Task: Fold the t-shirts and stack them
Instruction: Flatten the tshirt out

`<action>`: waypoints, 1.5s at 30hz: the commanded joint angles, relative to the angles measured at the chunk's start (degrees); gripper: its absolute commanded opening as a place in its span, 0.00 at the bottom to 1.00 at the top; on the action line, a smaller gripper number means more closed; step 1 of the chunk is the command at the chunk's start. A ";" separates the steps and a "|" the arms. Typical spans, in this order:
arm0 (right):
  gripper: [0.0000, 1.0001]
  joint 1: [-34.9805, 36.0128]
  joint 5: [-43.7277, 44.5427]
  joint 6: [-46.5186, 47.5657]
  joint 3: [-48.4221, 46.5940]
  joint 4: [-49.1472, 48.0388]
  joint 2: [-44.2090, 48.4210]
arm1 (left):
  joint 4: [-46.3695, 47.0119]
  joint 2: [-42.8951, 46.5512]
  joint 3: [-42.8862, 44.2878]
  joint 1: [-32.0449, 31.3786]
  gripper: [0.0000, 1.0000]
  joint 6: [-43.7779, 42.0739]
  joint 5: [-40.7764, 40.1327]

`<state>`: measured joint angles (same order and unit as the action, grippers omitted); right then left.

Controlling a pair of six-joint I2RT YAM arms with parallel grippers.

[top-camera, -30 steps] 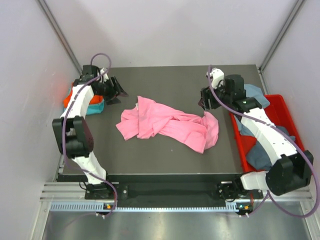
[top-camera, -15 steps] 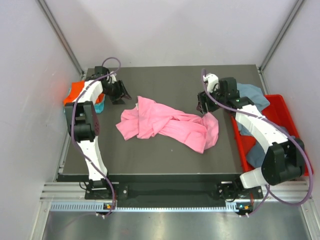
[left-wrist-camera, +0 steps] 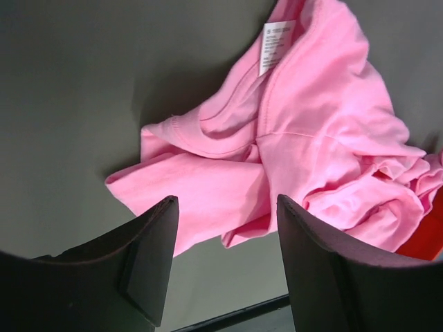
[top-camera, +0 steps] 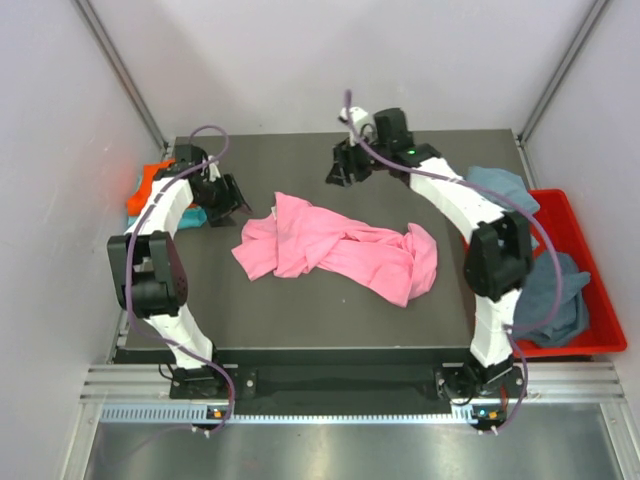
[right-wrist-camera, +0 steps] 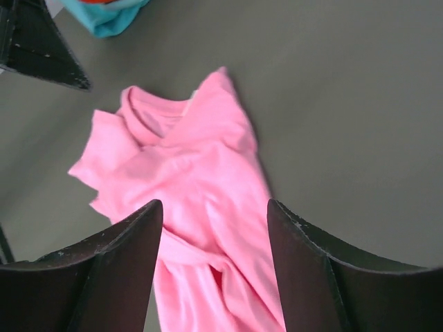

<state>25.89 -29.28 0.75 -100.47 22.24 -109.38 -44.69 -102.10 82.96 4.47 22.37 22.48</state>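
At the far left edge of the table [top-camera: 300,310], an orange t-shirt [top-camera: 148,182] lies bunched together with a teal t-shirt [top-camera: 192,214]. Just beside them the left gripper [top-camera: 234,196] hangs over the dark surface. In its wrist view the left gripper [left-wrist-camera: 225,204] has its fingers spread apart with nothing between them.

Below it lies the pink t-shirt [left-wrist-camera: 304,138], neck opening and white label [left-wrist-camera: 275,43] facing up. This pink t-shirt [top-camera: 335,250] is crumpled across the middle of the table, its right end twisted into a knot of folds.

Beyond its far edge the right gripper [top-camera: 338,170] hovers above bare table. Its wrist view shows the right gripper [right-wrist-camera: 213,207] released too, fingers wide, the pink tee and a corner of the teal one under it.

At the table's right edge a grey-blue t-shirt [top-camera: 497,185] drapes toward the red bin [top-camera: 603,290], where a darker blue-grey t-shirt [top-camera: 560,300] lies heaped.
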 commanded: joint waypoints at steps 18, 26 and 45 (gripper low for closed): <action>0.64 5.58 -0.35 -1.81 1.32 -0.44 1.01 | 2.41 -16.28 10.55 -1.65 0.04 -1.98 -2.35; 0.64 3.82 6.69 1.09 1.94 -0.71 4.97 | 5.84 -24.80 31.79 -8.94 0.00 -4.87 -2.27; 0.65 -8.40 9.68 1.88 9.85 -0.97 14.46 | 9.71 -19.99 39.75 -23.74 0.55 -2.94 0.83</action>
<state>17.80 -19.27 1.96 -91.00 23.29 -96.49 -33.58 -130.89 124.73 -24.36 20.56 28.14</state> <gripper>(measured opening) 0.646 0.536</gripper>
